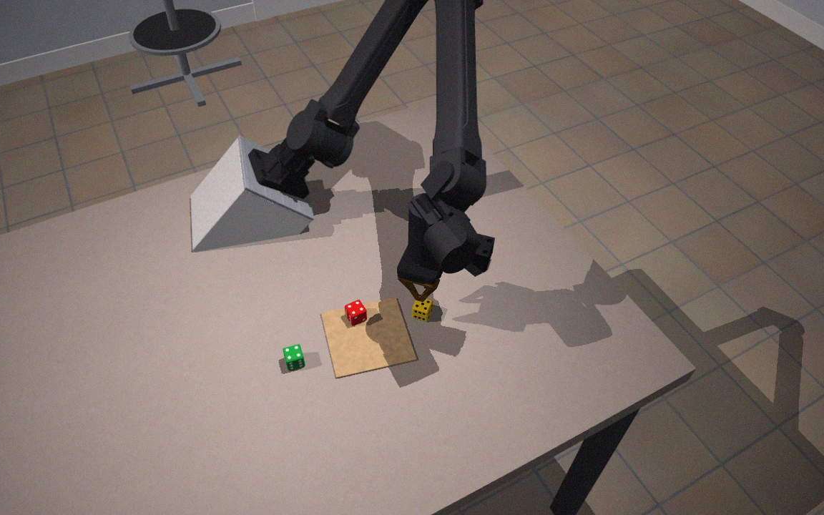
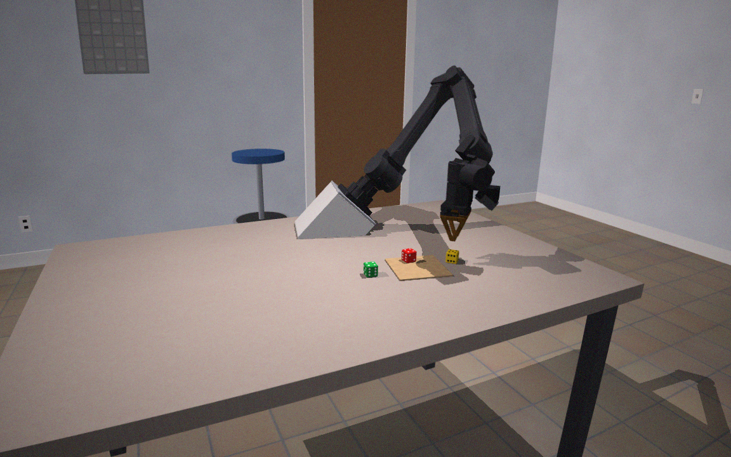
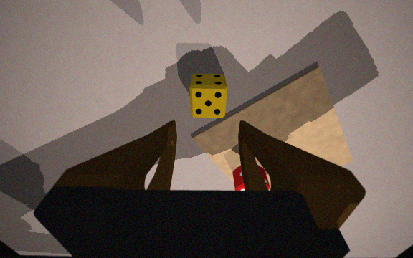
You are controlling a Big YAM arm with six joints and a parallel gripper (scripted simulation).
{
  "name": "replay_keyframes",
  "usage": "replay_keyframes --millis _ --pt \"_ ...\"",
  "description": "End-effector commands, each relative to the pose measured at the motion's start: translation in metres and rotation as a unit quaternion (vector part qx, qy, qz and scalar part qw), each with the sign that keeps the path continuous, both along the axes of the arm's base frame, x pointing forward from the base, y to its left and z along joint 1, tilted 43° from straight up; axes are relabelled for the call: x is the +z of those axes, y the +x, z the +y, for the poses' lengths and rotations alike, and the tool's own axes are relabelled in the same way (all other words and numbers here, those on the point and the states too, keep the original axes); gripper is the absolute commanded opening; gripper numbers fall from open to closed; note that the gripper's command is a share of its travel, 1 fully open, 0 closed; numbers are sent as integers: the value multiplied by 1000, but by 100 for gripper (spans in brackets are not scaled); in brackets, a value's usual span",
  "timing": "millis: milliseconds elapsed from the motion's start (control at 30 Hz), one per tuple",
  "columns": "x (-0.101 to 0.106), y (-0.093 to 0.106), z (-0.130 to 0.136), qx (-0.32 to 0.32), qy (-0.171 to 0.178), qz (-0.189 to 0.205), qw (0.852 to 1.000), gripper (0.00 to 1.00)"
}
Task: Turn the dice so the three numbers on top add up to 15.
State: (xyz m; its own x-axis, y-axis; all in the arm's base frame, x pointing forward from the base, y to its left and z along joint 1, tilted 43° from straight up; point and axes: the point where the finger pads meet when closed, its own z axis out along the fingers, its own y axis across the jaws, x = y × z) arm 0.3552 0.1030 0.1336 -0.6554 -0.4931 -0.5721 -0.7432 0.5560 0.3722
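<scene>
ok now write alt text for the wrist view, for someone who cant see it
A yellow die showing five on top sits on the table, beyond the parted tips of the empty claw. To its right lies a tan mat, partly shadowed, with a red die partly hidden behind the right-hand finger.

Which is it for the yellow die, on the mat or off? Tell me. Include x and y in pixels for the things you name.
Off: the yellow die (image 1: 422, 310) (image 2: 452, 256) (image 3: 208, 97) sits on the table (image 1: 146, 384) (image 2: 214, 318) (image 3: 49, 54), just beyond the mat's edge.
</scene>
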Motion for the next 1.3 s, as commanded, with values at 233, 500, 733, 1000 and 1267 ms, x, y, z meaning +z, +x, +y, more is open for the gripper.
replay_keyframes --millis 233,500,733,1000,1267 --pt "-12 6 13 -3 1 6 1000 45" --pt "-17 7 18 -3 1 5 1000 45" --pt "-18 10 21 -2 1 4 1000 45" --pt "-21 6 22 -2 1 10 1000 45" --pt "-22 6 22 -3 1 10 1000 45"
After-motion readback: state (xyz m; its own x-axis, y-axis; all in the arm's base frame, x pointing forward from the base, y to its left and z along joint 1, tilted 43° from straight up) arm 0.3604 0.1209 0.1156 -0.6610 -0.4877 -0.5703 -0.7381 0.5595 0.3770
